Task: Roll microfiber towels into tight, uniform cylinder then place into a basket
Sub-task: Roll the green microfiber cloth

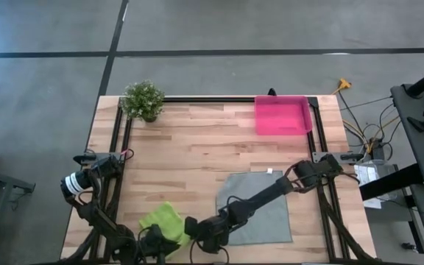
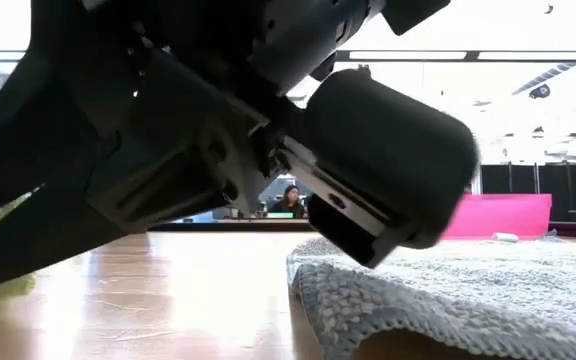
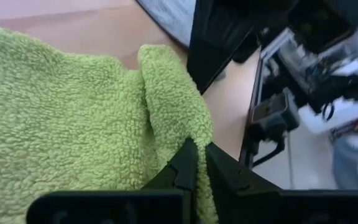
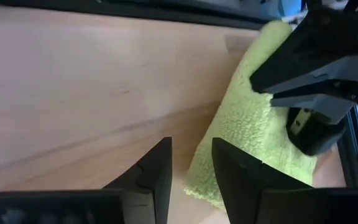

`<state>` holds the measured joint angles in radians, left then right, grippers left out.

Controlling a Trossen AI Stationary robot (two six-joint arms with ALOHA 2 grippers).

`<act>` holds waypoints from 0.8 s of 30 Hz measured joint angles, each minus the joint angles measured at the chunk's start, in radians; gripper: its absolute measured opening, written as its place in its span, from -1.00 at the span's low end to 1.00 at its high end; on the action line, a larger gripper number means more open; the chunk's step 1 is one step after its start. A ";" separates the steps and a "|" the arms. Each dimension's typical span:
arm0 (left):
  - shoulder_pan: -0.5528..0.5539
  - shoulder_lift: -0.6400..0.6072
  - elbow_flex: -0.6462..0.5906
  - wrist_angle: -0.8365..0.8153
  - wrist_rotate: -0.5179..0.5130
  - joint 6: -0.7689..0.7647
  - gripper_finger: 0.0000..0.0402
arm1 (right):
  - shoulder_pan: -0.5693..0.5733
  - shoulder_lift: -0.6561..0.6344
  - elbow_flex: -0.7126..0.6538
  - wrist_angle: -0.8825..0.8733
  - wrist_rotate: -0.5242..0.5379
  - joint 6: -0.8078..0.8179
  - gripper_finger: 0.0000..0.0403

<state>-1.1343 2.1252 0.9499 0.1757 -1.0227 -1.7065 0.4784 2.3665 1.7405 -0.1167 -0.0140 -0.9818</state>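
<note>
The lime green towel (image 1: 164, 221) lies bunched at the table's near edge, left of centre. My left gripper (image 1: 160, 239) is shut on it from the near side. It fills about the left half of the left wrist view (image 3: 73, 124). My right gripper (image 1: 197, 230) reaches across from the right and stands open just right of the green towel (image 4: 253, 124), its fingers (image 4: 157, 168) astride the towel's near corner. Whether they touch it, I cannot tell. The grey towel (image 1: 260, 206) lies flat under the right arm, with its white tag (image 1: 269, 171) at the far edge. The pink basket (image 1: 282, 114) stands at the far right. My left gripper pinches a raised fold of the green towel (image 3: 188, 134) between its two fingers, where a ridge of cloth runs down into them. The rest of the towel lies spread on the table beside the fold.
A small potted plant (image 1: 143, 99) stands at the far left corner. Bare wood lies between the towels and the basket. In the low view the grey towel's near edge (image 2: 368, 300) is close to the camera, and a person (image 2: 290, 200) sits in the room behind.
</note>
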 joint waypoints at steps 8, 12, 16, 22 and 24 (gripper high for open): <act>0.002 -0.001 0.002 -0.007 0.023 -0.022 -1.00 | -0.001 0.000 0.000 0.091 0.041 -0.004 -0.46; 0.003 -0.001 0.006 -0.001 0.037 -0.023 -1.00 | -0.003 0.003 0.000 0.110 0.011 -0.013 -0.46; 0.012 -0.003 0.008 -0.017 0.068 -0.023 -1.00 | -0.005 0.018 0.000 0.136 -0.002 -0.001 -0.46; 0.025 -0.004 0.010 -0.024 0.081 -0.023 -1.00 | -0.007 0.024 0.000 0.193 -0.038 0.028 -0.46; 0.026 -0.004 0.012 -0.027 0.083 -0.023 -1.00 | -0.010 0.024 0.000 0.198 -0.054 0.031 -0.46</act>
<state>-1.1085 2.1216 0.9620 0.1485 -0.9401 -1.7290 0.4684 2.3909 1.7405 0.0814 -0.0677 -0.9503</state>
